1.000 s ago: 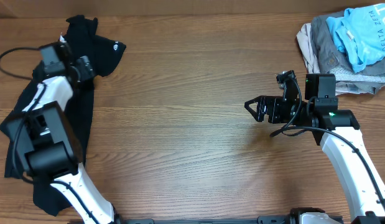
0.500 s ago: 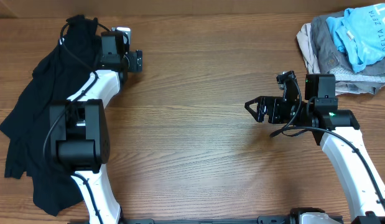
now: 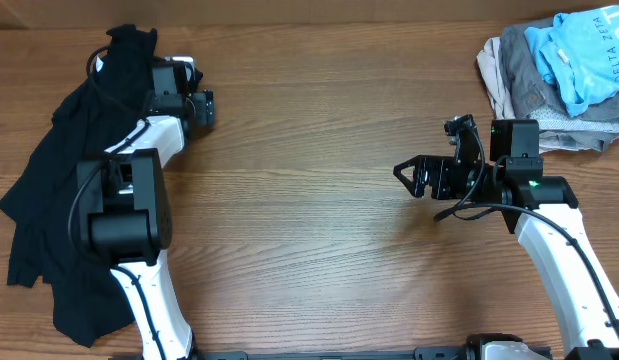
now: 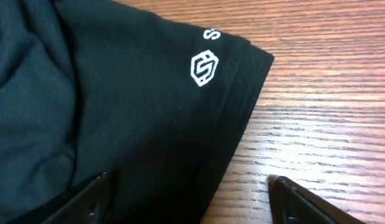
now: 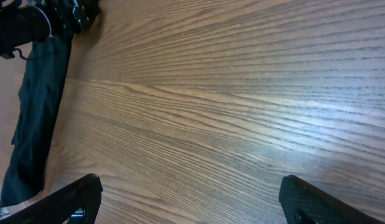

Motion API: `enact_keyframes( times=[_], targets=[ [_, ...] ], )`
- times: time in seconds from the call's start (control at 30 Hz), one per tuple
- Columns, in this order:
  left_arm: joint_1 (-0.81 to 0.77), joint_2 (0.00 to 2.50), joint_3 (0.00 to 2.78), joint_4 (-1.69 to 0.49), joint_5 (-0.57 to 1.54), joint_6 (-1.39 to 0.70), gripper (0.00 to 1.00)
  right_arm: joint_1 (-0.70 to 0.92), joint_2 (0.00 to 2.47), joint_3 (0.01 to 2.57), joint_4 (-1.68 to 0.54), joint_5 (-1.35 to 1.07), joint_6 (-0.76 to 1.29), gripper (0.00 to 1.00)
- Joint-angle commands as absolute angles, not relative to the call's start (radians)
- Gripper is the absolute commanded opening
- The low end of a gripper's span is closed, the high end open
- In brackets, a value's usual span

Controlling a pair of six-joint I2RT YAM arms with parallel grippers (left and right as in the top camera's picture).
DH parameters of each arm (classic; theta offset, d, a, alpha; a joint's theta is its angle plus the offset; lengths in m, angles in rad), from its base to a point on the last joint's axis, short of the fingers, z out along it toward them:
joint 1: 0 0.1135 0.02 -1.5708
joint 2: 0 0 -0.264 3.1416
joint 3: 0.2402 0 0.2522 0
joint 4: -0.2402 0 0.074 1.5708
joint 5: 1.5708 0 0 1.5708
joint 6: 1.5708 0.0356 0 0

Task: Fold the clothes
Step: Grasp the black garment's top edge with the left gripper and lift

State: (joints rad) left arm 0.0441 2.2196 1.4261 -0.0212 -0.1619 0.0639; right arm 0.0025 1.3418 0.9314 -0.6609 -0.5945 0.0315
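Observation:
The clothes [image 3: 59, 190] are a crumpled black heap along the table's left side. A short sleeve [image 4: 180, 106] with a small white logo [image 4: 203, 67] lies flat on the wood in the left wrist view. My left gripper [image 3: 199, 107] hovers at the heap's upper right edge. It is open [image 4: 187, 186], one finger over the black fabric and the other over bare wood, straddling the sleeve hem. My right gripper [image 3: 409, 172] hangs open [image 5: 191, 186] over bare wood right of centre, far from the clothes [image 5: 37, 118].
A pile of pale-blue, grey and beige garments [image 3: 559, 75] sits at the table's back right corner. Brown wooden tabletop [image 3: 309, 200] spans the space between the two arms.
The left arm swung right from above the black heap to its right edge, then drew slightly back left. It now covers the logo sleeve in the overhead view. The right arm is still.

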Motion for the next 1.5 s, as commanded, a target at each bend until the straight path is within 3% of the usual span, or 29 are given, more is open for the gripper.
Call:
enact_keyframes(
  times=[0.0, 0.07, 0.1, 0.13, 0.2, 0.47, 0.77, 1.17, 1.47],
  targets=[
    [0.056, 2.275, 1.438, -0.022, -0.176, -0.005, 0.81, 0.009, 1.340, 0.962, -0.665, -0.592, 0.025, 0.95],
    [0.062, 2.286, 1.438, -0.024, -0.175, -0.041, 0.70, 0.009, 1.340, 0.962, -0.664, -0.592, 0.025, 0.95],
    [0.065, 2.287, 1.438, -0.031, -0.175, -0.049, 0.51, 0.009, 1.340, 0.962, -0.664, -0.592, 0.026, 0.95],
    [0.067, 2.287, 1.438, -0.043, -0.176, -0.049, 0.25, 0.009, 1.340, 0.962, -0.664, -0.592, 0.025, 0.95],
    [0.069, 2.287, 1.438, -0.049, -0.176, -0.049, 0.13, 0.009, 1.340, 0.962, -0.664, -0.592, 0.026, 0.95],
    [0.063, 2.260, 1.444, -0.120, -0.165, -0.074, 0.04, 0.009, 1.340, 0.962, -0.664, -0.592, 0.026, 0.95],
    [0.066, 2.186, 1.559, -0.358, -0.168, -0.062, 0.04, 0.009, 1.340, 0.962, -0.664, -0.592, 0.026, 0.95],
    [-0.030, 2.156, 1.937, -0.829, -0.113, -0.003, 0.04, 0.009, 1.340, 0.962, -0.664, -0.592, 0.026, 0.95],
    [-0.036, 2.156, 2.390, -1.172, -0.065, -0.003, 0.04, 0.009, 1.340, 0.962, -0.664, -0.592, 0.026, 0.95]
  ],
)
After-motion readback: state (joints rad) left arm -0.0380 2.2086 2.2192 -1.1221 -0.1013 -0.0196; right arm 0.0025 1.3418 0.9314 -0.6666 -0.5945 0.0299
